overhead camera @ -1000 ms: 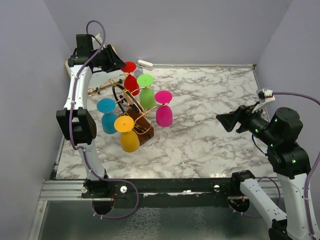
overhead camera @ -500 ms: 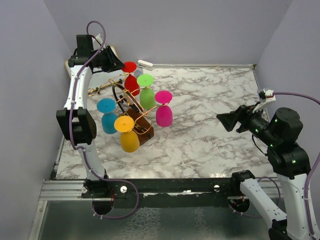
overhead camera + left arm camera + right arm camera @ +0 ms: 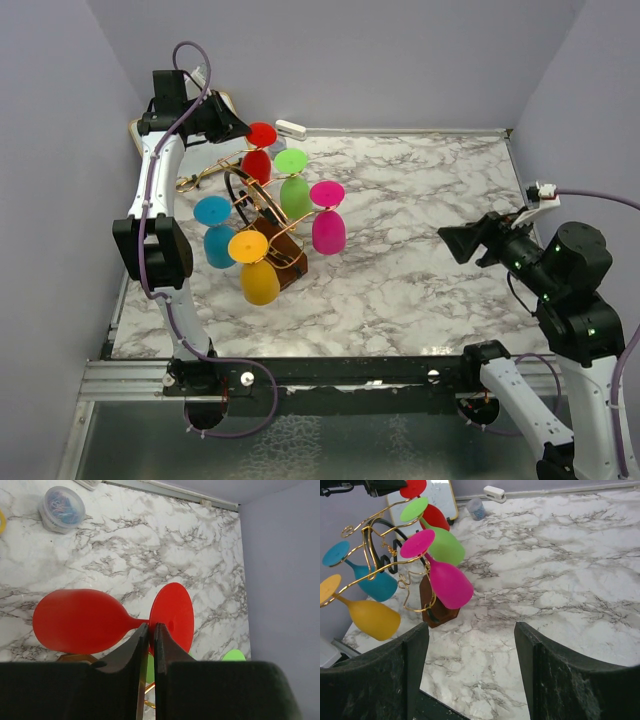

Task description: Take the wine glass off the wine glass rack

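Observation:
The wine glass rack (image 3: 262, 212) is a copper-gold wire stand on a dark wooden base (image 3: 436, 611), at the table's left. Green (image 3: 294, 196), pink (image 3: 328, 231), blue (image 3: 217, 246) and yellow (image 3: 259, 283) glasses hang upside down from it. My left gripper (image 3: 149, 626) is shut on the edge of the red wine glass's foot (image 3: 173, 614), at the rack's far side (image 3: 258, 163). I cannot tell whether the glass still touches a hook. My right gripper (image 3: 471, 630) is open and empty, well to the right of the rack (image 3: 452, 243).
A small round tub of clips (image 3: 62, 508) and a white stapler (image 3: 290, 128) sit near the back wall. A framed board (image 3: 438, 496) leans at the back left corner. A gold wire arm of the rack sticks out at its left.
My left gripper has closed on the red glass. My right arm has drifted a little to the right.

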{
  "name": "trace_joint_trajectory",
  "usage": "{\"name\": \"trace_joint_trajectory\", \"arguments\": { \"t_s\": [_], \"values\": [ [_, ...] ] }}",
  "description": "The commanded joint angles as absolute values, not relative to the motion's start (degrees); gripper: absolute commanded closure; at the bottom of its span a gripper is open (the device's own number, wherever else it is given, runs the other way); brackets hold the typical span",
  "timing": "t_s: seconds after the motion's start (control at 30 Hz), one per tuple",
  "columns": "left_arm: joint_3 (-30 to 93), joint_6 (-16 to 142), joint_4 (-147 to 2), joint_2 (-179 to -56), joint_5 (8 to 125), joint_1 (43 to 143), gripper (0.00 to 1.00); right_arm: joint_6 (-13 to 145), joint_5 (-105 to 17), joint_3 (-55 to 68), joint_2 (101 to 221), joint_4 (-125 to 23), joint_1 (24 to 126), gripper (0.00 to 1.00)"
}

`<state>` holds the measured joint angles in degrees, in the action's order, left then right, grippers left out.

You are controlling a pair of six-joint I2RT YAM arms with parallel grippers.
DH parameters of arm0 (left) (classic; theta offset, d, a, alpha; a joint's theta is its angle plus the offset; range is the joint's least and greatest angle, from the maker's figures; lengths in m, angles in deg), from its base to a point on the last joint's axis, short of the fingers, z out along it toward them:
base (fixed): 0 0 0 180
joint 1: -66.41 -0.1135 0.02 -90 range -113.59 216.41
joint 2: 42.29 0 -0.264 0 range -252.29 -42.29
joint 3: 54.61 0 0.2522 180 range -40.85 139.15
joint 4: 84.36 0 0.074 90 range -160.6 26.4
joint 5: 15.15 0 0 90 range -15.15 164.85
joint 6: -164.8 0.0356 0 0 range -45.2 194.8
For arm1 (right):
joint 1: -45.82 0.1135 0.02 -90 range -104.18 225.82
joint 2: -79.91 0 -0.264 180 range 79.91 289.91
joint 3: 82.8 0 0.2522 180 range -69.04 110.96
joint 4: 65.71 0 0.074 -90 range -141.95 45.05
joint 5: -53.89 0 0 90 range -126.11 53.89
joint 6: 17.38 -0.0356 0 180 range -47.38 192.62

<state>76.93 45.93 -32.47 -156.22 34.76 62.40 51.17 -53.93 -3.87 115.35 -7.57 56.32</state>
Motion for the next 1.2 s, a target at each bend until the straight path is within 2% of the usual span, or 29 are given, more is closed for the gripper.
{"name": "trace_joint_trajectory", "arguments": {
  "t_s": [0.0,0.17,0.43,1.17],
  "values": [
    [75.8,44.5,-34.8,-153.9,32.5,62.4,0.95,50.1,-51.5,-4.4,114.4,-9.6,56.2,0.3],
    [72.1,41.4,-38.9,-151.0,30.2,62.1,0.99,49.6,-50.9,-4.6,113.7,-9.7,56.2,0.3],
    [63.3,35.6,-47.6,-145.6,26.8,61.5,1.0,48.7,-49.9,-4.9,112.6,-10.1,56.3,0.3],
    [59.0,34.7,-48.8,-140.8,31.3,57.9,1.0,47.3,-49.0,-5.9,111.6,-10.9,56.3,0.3]
  ]
}}
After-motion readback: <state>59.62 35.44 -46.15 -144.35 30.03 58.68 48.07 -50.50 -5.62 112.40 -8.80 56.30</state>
